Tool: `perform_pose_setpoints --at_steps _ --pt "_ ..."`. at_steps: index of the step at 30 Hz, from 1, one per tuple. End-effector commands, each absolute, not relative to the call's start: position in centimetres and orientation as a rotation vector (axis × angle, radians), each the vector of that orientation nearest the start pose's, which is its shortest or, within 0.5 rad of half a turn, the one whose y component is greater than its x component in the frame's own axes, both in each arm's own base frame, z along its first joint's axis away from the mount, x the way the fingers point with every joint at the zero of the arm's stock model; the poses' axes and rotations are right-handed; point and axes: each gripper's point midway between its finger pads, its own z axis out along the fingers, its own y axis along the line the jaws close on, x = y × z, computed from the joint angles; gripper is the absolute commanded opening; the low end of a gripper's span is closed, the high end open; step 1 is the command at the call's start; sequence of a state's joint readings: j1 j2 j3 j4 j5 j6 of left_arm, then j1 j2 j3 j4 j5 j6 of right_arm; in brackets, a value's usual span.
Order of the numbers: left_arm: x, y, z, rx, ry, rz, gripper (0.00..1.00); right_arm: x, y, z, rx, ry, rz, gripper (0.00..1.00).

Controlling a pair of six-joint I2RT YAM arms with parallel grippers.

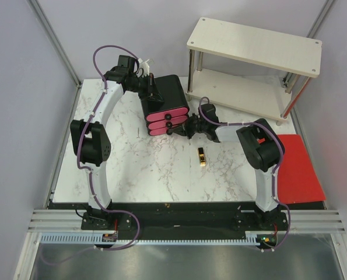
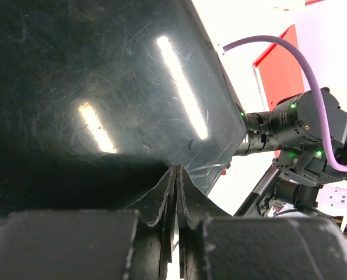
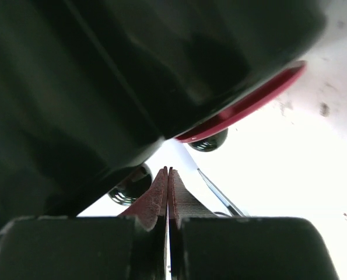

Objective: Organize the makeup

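A gold-black tube (image 1: pixel 202 157) lies alone on the marble table (image 1: pixel 132 169), in front of the right gripper. The other makeup is out of view. The black box (image 1: pixel 168 92) with three pink drawers (image 1: pixel 166 121) stands at the table's back middle. My left gripper (image 1: pixel 151 87) is shut and empty, its tips (image 2: pixel 177 169) against the box's glossy black top (image 2: pixel 103 87). My right gripper (image 1: pixel 189 125) is shut and empty at the box's front right corner. In the right wrist view its tips (image 3: pixel 168 170) sit between two round black drawer knobs (image 3: pixel 210 142), under a pink drawer front (image 3: pixel 249 105).
A white two-tier shelf (image 1: pixel 255 58) stands at the back right. A red mat (image 1: pixel 298 169) lies at the right edge of the table. The right arm's wrist (image 2: pixel 295 125) shows beyond the box in the left wrist view.
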State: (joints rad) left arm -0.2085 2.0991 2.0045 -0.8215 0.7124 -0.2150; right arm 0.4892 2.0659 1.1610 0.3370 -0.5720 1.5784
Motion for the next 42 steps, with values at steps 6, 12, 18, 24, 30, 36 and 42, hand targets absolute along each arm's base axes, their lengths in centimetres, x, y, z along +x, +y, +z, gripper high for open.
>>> perform_pose_setpoints --at_steps 6,12,18,24,30,36,42 --pt "40.9 -16.8 6.8 0.22 2.933 -0.71 0.09 42.6 37.5 16.1 0.822 2.17 1.764 0.0" --pt "40.8 -16.8 6.7 0.219 2.937 -0.715 0.09 43.2 37.2 16.9 0.83 2.139 1.724 0.0" --pt "40.8 -16.8 6.8 0.217 2.936 -0.717 0.09 41.6 36.4 14.8 0.854 2.256 1.629 0.0" --pt "40.7 -16.9 6.7 0.215 2.937 -0.72 0.09 40.0 35.5 12.9 0.859 2.31 1.591 0.29" --pt "40.7 -16.8 6.6 0.215 2.937 -0.724 0.09 39.7 35.3 11.0 0.795 2.326 1.571 0.55" --pt "40.6 -16.8 6.4 0.215 2.941 -0.724 0.09 39.4 35.2 9.5 0.826 2.258 1.654 0.52" --pt "40.6 -16.8 6.5 0.22 2.937 -0.721 0.09 38.3 34.4 8.1 0.938 2.195 1.729 0.5"
